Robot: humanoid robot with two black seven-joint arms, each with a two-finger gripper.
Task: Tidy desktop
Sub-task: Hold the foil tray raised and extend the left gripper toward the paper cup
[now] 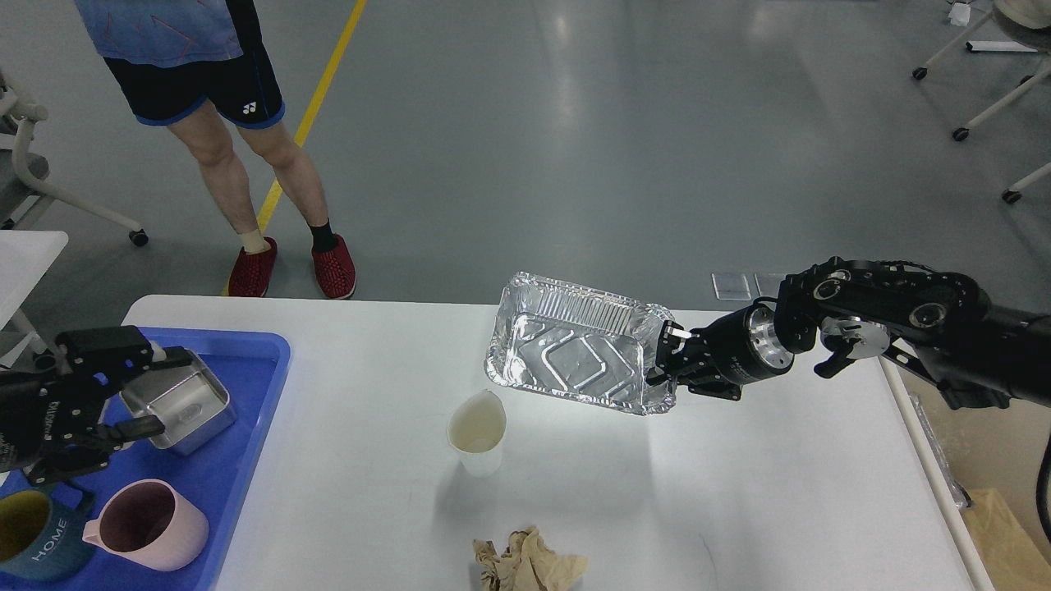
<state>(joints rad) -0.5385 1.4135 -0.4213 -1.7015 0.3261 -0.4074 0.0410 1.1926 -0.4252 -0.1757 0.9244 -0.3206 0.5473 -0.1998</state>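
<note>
The white desktop (739, 509) fills the lower view. My right gripper (667, 363) is shut on the right rim of a silver foil tray (575, 353) and holds it tilted above the desktop, its open side facing me. A white paper cup (476, 431) stands just below the tray's left end. A crumpled brown paper ball (525, 562) lies at the front edge. My left gripper (123, 392) is open over the blue tray (246, 410), beside a square steel container (185, 394).
The blue tray also holds a pink mug (148, 525) and a teal mug (33, 538). A person (222, 123) stands behind the desktop's far left corner. A cream-coloured bin (1006, 525) sits past the right edge.
</note>
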